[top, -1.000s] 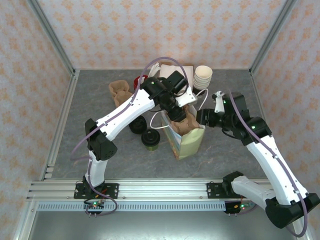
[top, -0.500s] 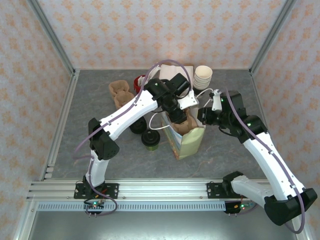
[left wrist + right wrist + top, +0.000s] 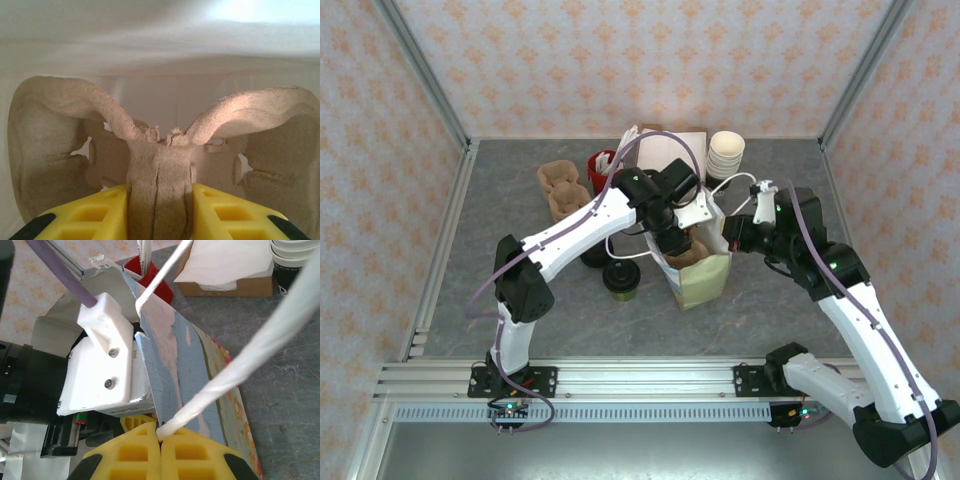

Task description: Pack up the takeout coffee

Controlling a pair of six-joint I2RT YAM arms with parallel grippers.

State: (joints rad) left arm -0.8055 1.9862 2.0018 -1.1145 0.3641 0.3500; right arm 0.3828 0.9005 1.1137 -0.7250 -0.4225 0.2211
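The takeout coffee (image 3: 621, 278), a small olive-green cup under a black lid, stands on the table just left of the paper bag (image 3: 705, 285). My left gripper (image 3: 160, 212) reaches down into the bag's open top. It is shut on the centre handle of a brown cardboard cup carrier (image 3: 160, 170), which sits inside the bag (image 3: 692, 252). My right gripper (image 3: 160, 436) is at the bag's right rim (image 3: 730, 232). It is shut on the base of the white twisted handle (image 3: 225, 375) and the bag's edge (image 3: 165, 365).
A loose black lid (image 3: 594, 256) lies behind the coffee, partly under my left arm. Spare brown carriers (image 3: 560, 188), a red object (image 3: 603, 162), a napkin box (image 3: 682, 140) and stacked cream cups (image 3: 726, 155) line the back. Metal rails border the table.
My right gripper has closed on the bag's handle and rim. My left gripper has sunk deeper into the bag with the carrier. The bag now stands more upright.
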